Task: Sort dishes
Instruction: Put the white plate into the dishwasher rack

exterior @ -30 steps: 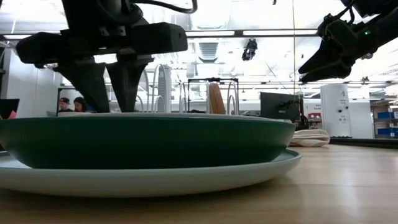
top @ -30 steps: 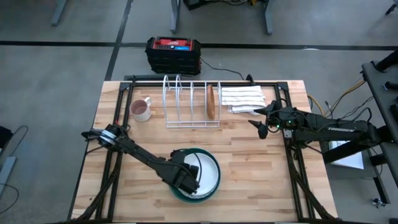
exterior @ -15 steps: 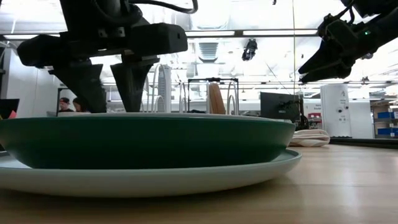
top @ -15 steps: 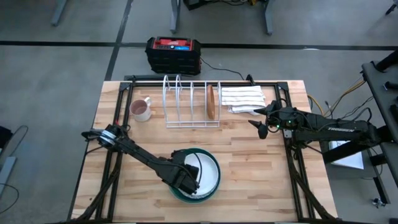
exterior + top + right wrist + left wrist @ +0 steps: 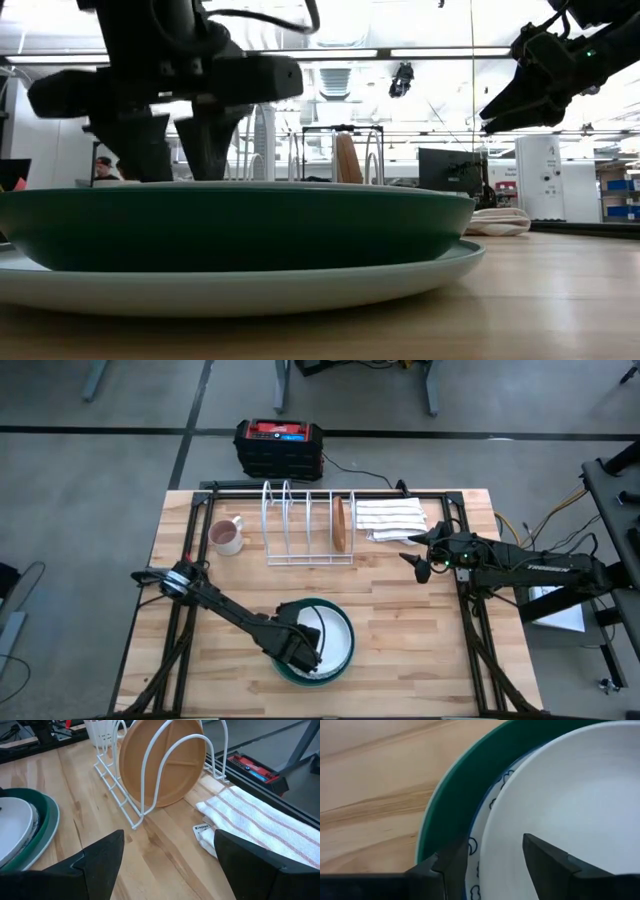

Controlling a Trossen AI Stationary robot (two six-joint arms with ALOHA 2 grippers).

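The left gripper (image 5: 492,865) hangs spread open over the white plate (image 5: 570,805), which tops the stack in the green plate (image 5: 340,660) near the table's front. The brown plate (image 5: 160,765) stands in the rack (image 5: 300,525). The right gripper (image 5: 167,850) waits open beside the striped cloth (image 5: 390,517).

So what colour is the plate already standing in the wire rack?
Light brown, a tan shade. The plate in the rack shows best in the right wrist view.
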